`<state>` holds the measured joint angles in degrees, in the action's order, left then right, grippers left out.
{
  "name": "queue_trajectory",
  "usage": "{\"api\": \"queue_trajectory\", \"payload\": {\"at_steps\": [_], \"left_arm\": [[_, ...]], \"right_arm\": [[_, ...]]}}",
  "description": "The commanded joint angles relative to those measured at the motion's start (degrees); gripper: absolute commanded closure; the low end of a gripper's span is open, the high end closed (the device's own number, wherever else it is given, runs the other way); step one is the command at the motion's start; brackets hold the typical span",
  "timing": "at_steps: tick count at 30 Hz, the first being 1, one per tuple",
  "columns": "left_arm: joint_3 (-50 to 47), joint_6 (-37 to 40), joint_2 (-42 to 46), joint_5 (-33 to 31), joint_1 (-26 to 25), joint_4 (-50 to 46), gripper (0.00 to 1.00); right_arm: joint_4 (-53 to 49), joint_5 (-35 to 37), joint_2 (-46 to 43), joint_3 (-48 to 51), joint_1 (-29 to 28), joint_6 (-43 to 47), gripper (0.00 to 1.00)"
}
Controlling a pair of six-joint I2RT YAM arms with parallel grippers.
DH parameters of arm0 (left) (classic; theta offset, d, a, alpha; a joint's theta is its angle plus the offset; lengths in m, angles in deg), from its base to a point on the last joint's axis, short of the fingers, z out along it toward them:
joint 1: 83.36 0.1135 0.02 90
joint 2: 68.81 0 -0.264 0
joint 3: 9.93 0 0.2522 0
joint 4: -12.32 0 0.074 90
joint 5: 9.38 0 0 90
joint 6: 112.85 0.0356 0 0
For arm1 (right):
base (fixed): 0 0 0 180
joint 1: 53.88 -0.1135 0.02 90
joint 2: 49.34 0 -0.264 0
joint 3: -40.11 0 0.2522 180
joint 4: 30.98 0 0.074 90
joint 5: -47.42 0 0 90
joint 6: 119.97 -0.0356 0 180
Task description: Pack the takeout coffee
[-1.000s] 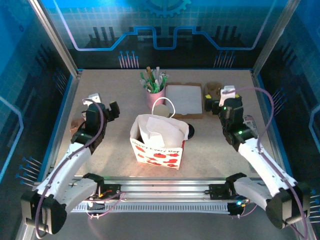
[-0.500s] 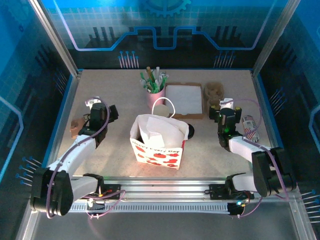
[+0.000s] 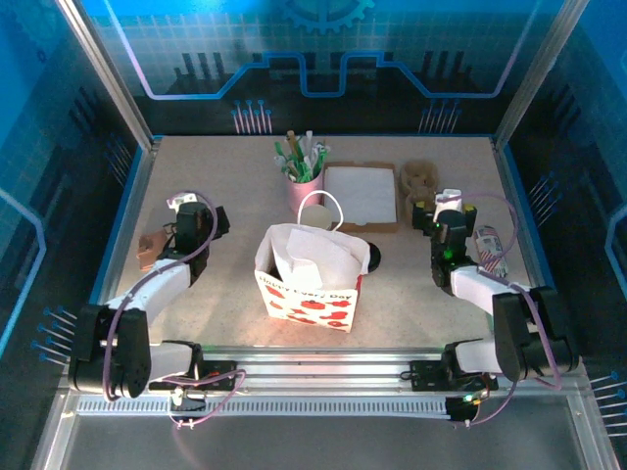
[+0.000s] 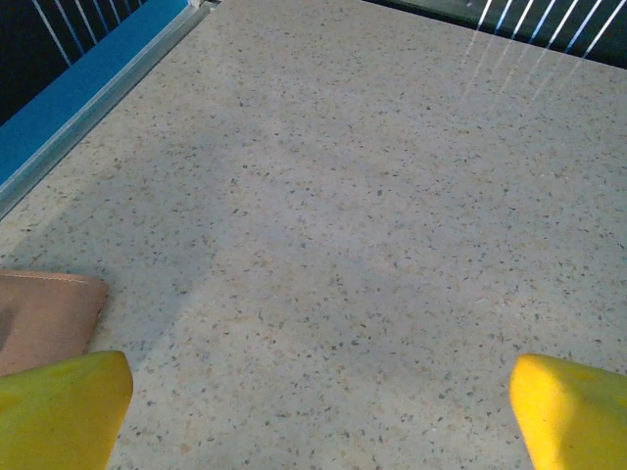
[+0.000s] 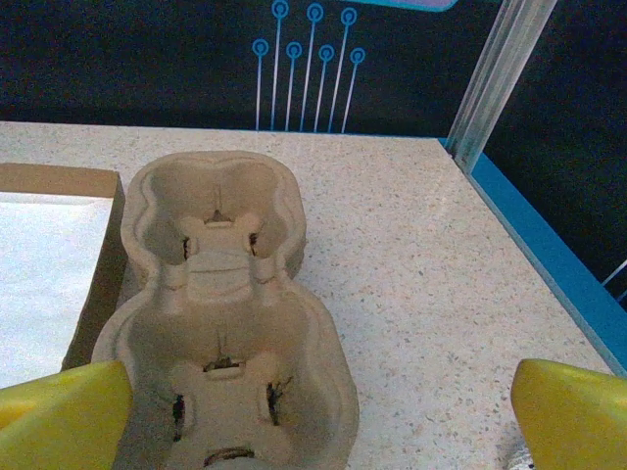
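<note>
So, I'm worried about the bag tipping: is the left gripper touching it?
Apart. The top view shows a stretch of bare table between the left gripper and the bag, which stands upright on its own.

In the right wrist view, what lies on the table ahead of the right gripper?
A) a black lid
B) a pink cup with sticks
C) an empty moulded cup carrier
C: the brown cup carrier lies ahead of the open right gripper, and both of its wells are empty.
</note>
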<state>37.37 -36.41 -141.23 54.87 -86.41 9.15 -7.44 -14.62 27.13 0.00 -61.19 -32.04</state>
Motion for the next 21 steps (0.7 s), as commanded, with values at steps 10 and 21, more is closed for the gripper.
{"api": "queue_trajectory", "payload": {"at_steps": [10, 21], "left_arm": [[-5.2, 8.4, -7.0, 4.4, 0.6, 20.6, 0.01], [-9.0, 11.7, -13.6, 9.0, 0.7, 34.7, 0.01]], "right_arm": [[9.0, -4.5, 4.8, 4.4, 2.0, -2.8, 0.00], [10.3, -11.5, 8.6, 2.9, 1.9, 0.2, 0.00]]}}
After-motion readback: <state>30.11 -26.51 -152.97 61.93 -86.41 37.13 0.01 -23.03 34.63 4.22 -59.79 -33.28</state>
